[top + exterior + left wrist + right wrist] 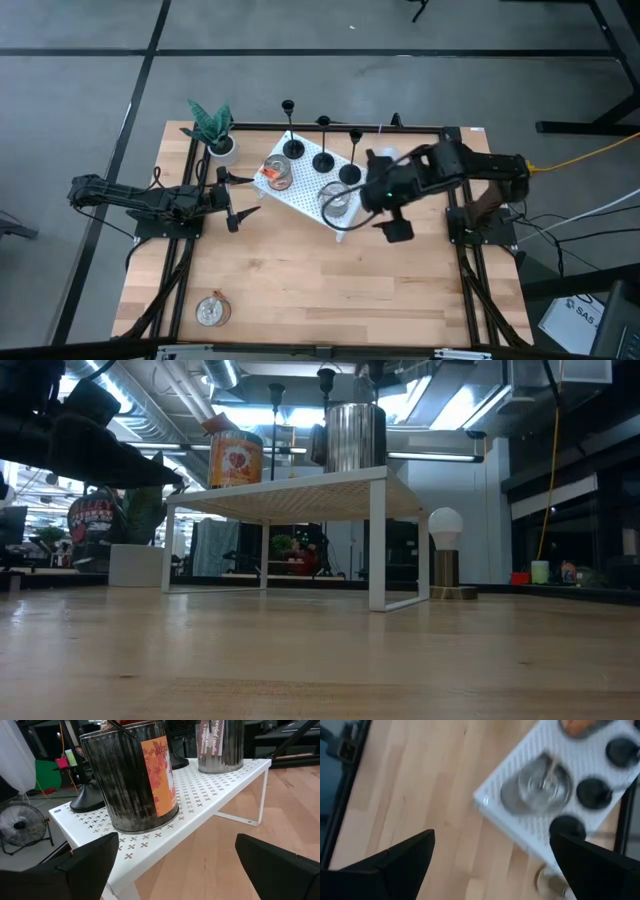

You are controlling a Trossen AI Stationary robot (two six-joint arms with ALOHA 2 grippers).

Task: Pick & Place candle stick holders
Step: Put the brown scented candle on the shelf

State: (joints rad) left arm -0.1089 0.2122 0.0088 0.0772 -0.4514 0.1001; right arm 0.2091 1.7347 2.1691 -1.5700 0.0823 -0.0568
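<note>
While the three candle stick holders (322, 160) stand in a row on the white rack (305, 202), along its edge nearest the far edge of the surface (330, 290), both arms hang close to that rack. The first holder (293, 149) sits by the rack's far corner, the second in the middle, the third (350, 173) nearest the right arm. Two tins share the rack: an orange-labelled tin (277, 175) just beside the first holder and a silver tin (337, 201) at the rack's near right corner, close to the third holder. The right pincer (492, 862) hovers above that corner with its fingers spread wide and nothing between them. The left pincer (175, 865) faces the rack's left edge at rack height, also spread wide and empty, with the orange-labelled tin directly ahead of it. A potted plant (212, 128) stands in the surface's far left corner, near the left arm. A small round tin (212, 311) lies near the near left corner. Between the rack and the near edge, the wood is bare and wide.
</note>
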